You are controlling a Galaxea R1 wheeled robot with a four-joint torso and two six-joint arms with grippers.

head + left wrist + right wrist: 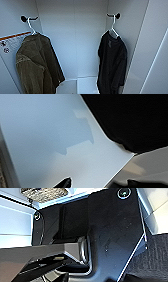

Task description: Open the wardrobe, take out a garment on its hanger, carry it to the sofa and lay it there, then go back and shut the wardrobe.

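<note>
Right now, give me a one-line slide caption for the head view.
Open white wardrobe: black garment on white hanger at right, olive-brown jacket at left.

The robot's base plate [115, 235] is wide, black and lightly speckled, with round silver-rimmed fittings [123, 193] at its corners; a dark grey jointed bar [37, 254] crosses lower left.

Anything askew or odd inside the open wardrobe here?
Nothing stands out. The black top hangs on its white hanger from the right hook, the olive jacket from the left; both hang straight in the wardrobe.
</note>
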